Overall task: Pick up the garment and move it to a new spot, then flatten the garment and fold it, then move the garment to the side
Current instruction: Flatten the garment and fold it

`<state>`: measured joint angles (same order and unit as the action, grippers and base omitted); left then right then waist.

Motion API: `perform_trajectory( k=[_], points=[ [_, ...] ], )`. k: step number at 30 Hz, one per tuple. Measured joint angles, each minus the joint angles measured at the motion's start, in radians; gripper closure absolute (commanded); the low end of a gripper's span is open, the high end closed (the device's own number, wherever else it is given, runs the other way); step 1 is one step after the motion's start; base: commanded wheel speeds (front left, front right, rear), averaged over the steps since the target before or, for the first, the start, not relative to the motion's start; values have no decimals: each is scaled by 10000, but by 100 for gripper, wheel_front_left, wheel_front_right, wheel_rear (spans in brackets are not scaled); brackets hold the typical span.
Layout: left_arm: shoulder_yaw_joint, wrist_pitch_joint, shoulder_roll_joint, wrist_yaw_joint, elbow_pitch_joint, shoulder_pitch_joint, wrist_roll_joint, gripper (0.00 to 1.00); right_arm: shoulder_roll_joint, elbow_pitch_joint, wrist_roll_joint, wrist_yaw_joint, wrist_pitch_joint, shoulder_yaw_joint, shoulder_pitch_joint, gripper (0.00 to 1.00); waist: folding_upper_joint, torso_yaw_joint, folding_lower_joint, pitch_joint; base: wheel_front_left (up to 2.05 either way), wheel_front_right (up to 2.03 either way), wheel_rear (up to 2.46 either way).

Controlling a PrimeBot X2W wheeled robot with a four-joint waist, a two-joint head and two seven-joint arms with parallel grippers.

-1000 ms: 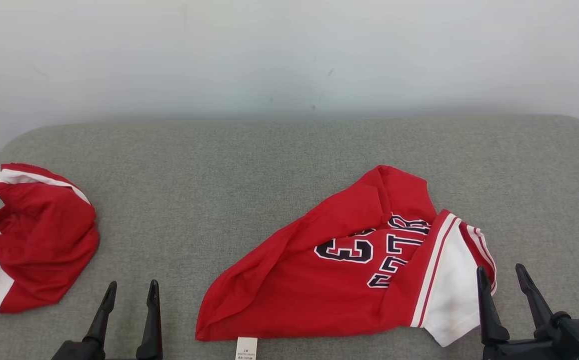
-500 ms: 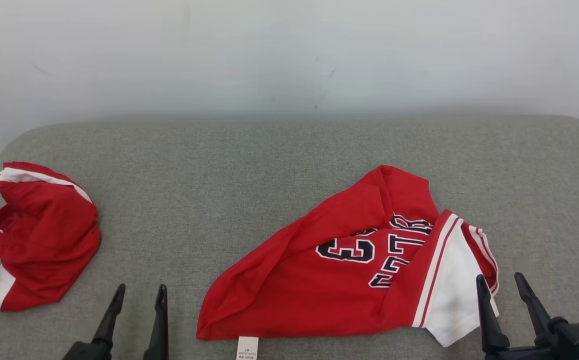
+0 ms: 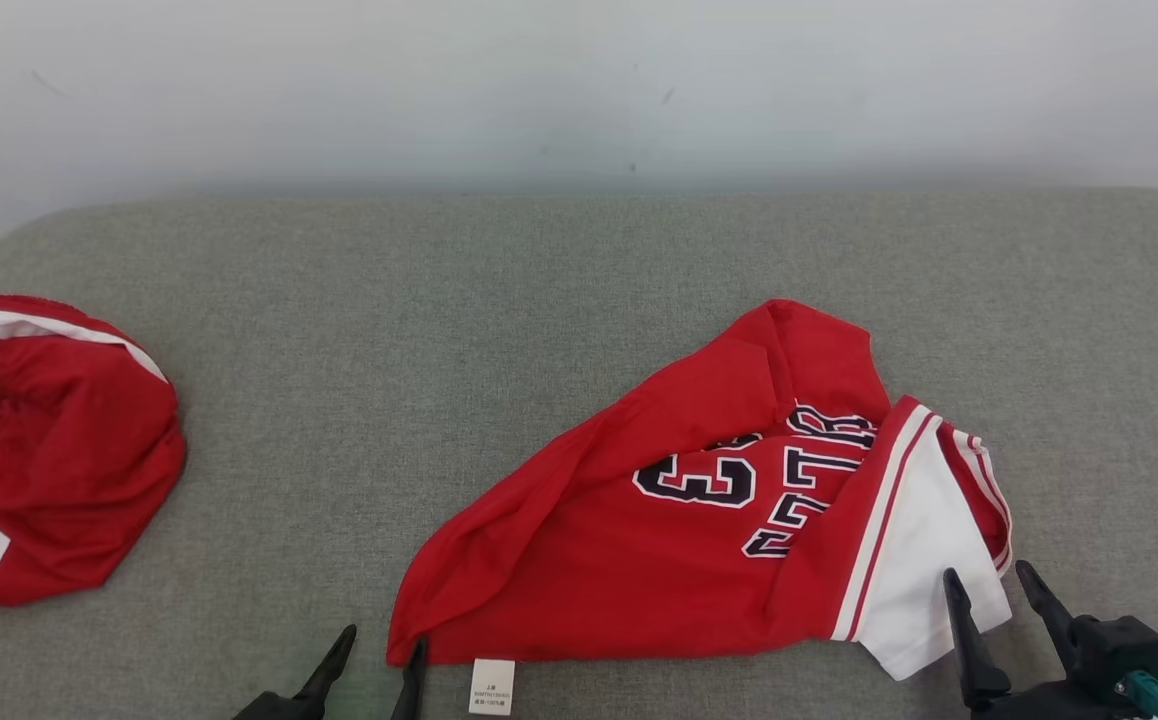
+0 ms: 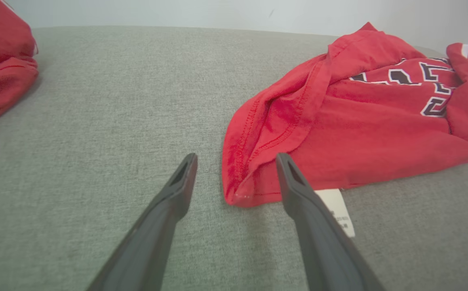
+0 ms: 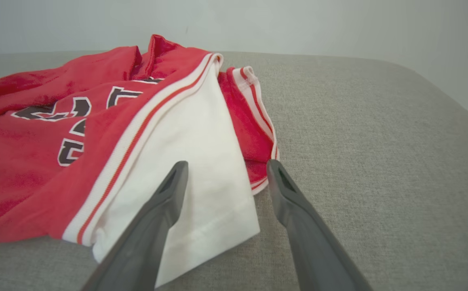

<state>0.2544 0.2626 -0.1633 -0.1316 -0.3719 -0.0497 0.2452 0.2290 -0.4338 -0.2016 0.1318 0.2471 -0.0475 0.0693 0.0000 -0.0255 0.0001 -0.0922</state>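
A crumpled red jersey [image 3: 679, 530] with dark numerals, white-striped trim and a white sleeve lies right of centre on the grey cushion. My left gripper [image 3: 381, 642] is open at the jersey's lower-left corner [image 4: 238, 190], its fingers straddling the hem tip beside the white care label [image 3: 492, 686]. My right gripper [image 3: 987, 585] is open over the white sleeve [image 5: 201, 161], the sleeve's outer edge lying between its fingers, with the red striped cuff [image 5: 254, 117] just beyond.
A second red garment [image 3: 49, 450] with white trim sits bunched at the cushion's far left edge. The grey cushion [image 3: 439, 330] is bare between the two garments, and a pale wall [image 3: 579, 90] rises behind it.
The head camera has tilted, shifting the scene up slightly. My left gripper has moved right to the jersey's lower-left corner. My right gripper has stayed near the white sleeve.
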Motion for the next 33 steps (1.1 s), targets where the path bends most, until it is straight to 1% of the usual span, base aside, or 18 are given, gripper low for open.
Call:
perform_trajectory(
  k=[3,9,10,11,12,13,16,19,24,27,29,31,33],
  points=[
    [194,0,35,0,-489,-246,485,0,25,-523,-8,0,2,-153,230,0,0,-12,0,-128,0,0,0],
    [706,0,-13,0,-1373,-759,784,0,100,-1300,-301,0,59,-495,601,0,0,-55,0,-313,0,0,0],
    [765,0,-13,0,-1484,-833,867,0,98,-1363,-382,0,84,-569,621,56,1,-63,0,-333,0,0,0],
    [894,-2,-29,0,-1657,-929,957,0,96,-1413,-430,0,86,-633,642,82,0,-69,0,-355,0,0,0],
    [966,0,-23,0,-1772,-991,1024,37,94,-1442,-443,0,88,-662,672,100,1,-75,0,-371,0,0,0],
    [1024,0,-13,0,-1864,-1044,1099,100,94,-1446,-462,0,98,-688,693,100,0,-82,0,-380,0,0,0],
    [1156,0,-27,0,-2067,-1237,1239,100,84,-1409,-554,0,119,-729,686,100,0,-87,0,-381,0,0,0],
    [1208,0,-50,0,-2117,-1283,1377,100,42,-941,-608,0,146,-752,505,100,0,-52,0,-318,0,0,0],
    [984,0,-128,0,-1281,-1267,1582,100,-65,293,-746,0,150,-717,238,100,0,22,0,-268,0,0,0],
    [899,0,-337,0,-698,-1272,1538,100,-42,907,-802,0,163,-861,214,100,0,66,0,-278,0,0,0],
    [844,0,-491,0,-337,-1469,1544,100,-27,1195,-1057,0,165,-951,419,100,0,109,0,-306,0,0,0],
    [878,0,-673,0,-31,-1926,1666,100,113,1407,-1181,0,134,-1058,864,100,0,144,-1,-375,0,0,0],
    [1129,-2,-1020,0,90,-2666,1810,100,282,1555,-1298,0,19,-1131,1561,100,0,184,0,-492,0,0,0]
  ],
)
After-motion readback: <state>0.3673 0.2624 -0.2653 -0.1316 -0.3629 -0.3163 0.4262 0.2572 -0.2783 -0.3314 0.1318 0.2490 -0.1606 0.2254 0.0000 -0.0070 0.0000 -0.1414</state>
